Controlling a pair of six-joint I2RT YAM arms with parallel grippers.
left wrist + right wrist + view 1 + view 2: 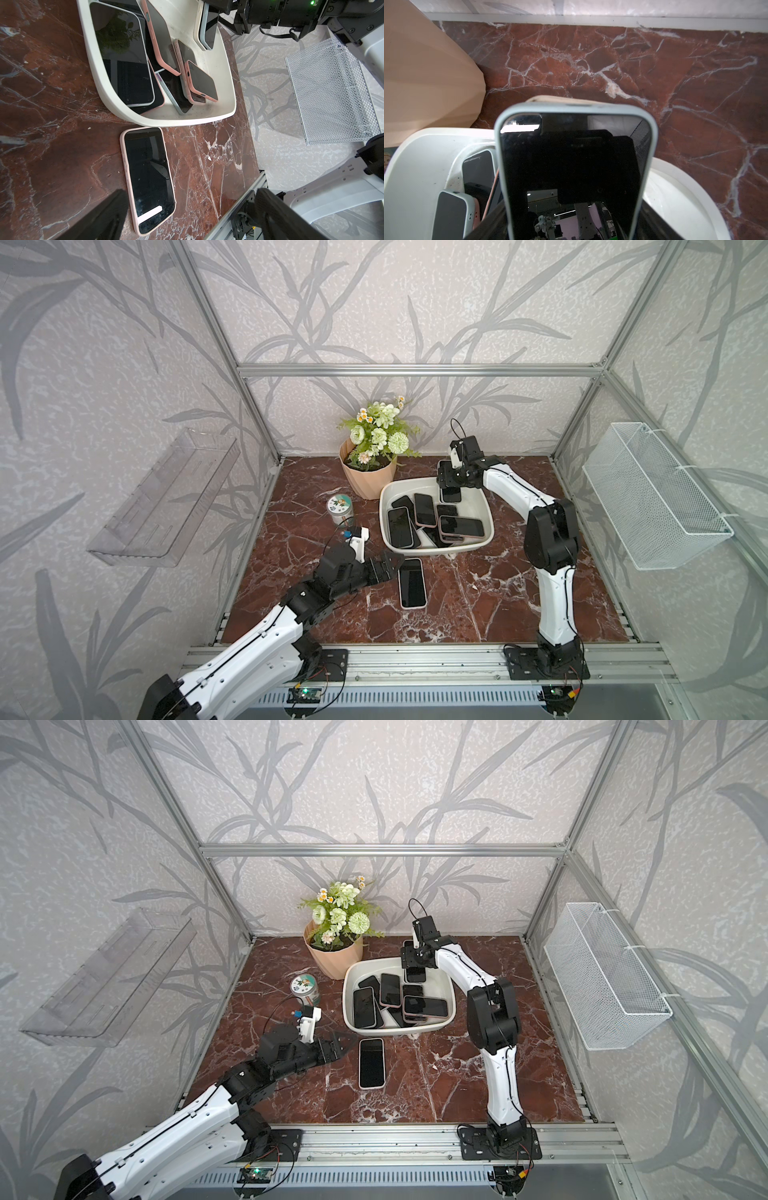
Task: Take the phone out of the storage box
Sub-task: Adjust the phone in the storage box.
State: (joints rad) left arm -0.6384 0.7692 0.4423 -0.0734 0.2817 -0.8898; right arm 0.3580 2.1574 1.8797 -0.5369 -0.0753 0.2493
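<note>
Right fingers pinch a grey-cased phone, tilted up over the storage box's 1 o'clock corner, not yet clear. Left fingers stand spread beside a pink-cased phone already out on the counter at the box's 6 o'clock; several other phones lie inside.

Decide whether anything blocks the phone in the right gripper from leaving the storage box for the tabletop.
Nothing visible does. The right gripper holds the pale-blue-cased phone tilted up over the far end of the storage box. The flower pot stands beside the box's far left corner, off to one side.
</note>
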